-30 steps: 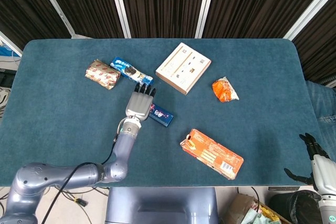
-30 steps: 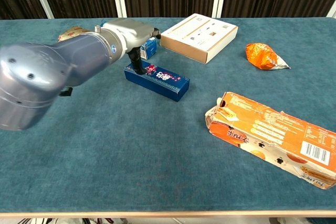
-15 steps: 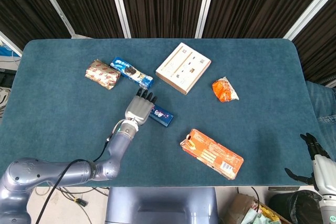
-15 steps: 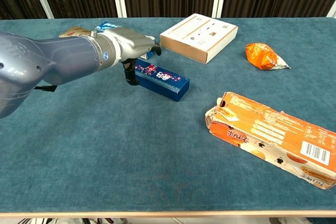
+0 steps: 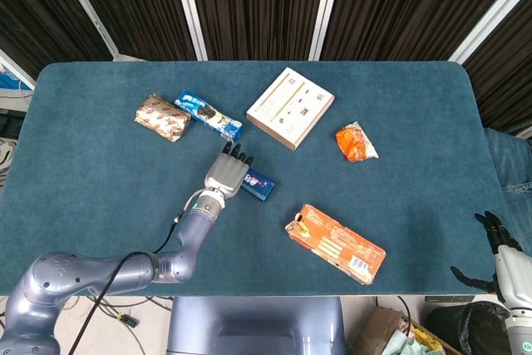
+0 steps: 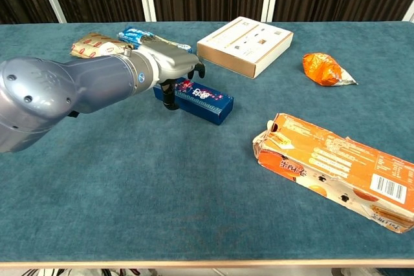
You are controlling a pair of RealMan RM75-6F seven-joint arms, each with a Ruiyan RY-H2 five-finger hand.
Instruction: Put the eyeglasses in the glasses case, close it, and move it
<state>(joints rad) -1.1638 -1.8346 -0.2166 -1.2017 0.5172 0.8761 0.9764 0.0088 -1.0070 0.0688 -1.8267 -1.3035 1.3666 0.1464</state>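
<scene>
The left end of the blue box (image 6: pixel 197 99) is covered by the left hand (image 5: pixel 227 174), whose grip cannot be told; the right hand (image 5: pixel 499 248), fingers spread, is cut off at the frame edge.

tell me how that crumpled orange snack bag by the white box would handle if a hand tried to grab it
The orange snack bag looks creased and puffy, so it would probably crumple under the fingers rather than hold shape. It seems light, likely sliding on the blue table if nudged. Its glossy film may be slippery to pinch.
</scene>
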